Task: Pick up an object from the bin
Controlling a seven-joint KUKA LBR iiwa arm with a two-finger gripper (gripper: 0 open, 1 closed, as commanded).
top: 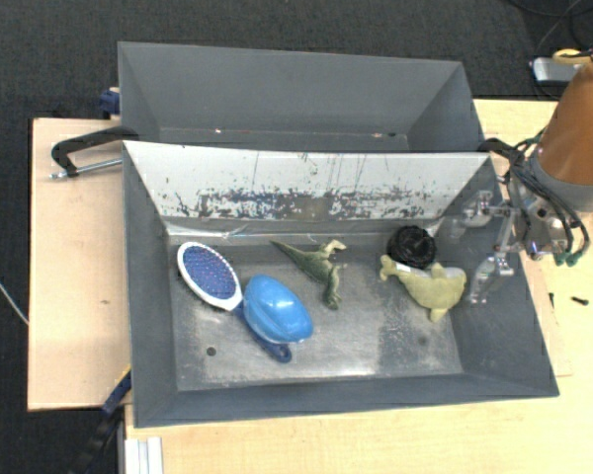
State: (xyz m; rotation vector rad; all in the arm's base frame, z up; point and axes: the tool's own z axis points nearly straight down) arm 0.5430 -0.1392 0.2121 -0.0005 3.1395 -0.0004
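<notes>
My gripper [494, 260] hangs over the bin's right side wall, at mid depth, with nothing seen in it. Closest to it, just to its left, a pale yellow-green toy animal [430, 286] lies on the bin floor. A black round thing [412, 247] sits right behind that toy, touching it, near the back wall. A slim dark green toy dinosaur [321, 265] lies further left, near the middle of the floor.
On the left half of the floor lie a glossy blue rounded thing [275, 312] and, beside it, a white oval brush with a blue bristle pad [210, 275]. The arm, with an orange cover and cables, comes in from the right.
</notes>
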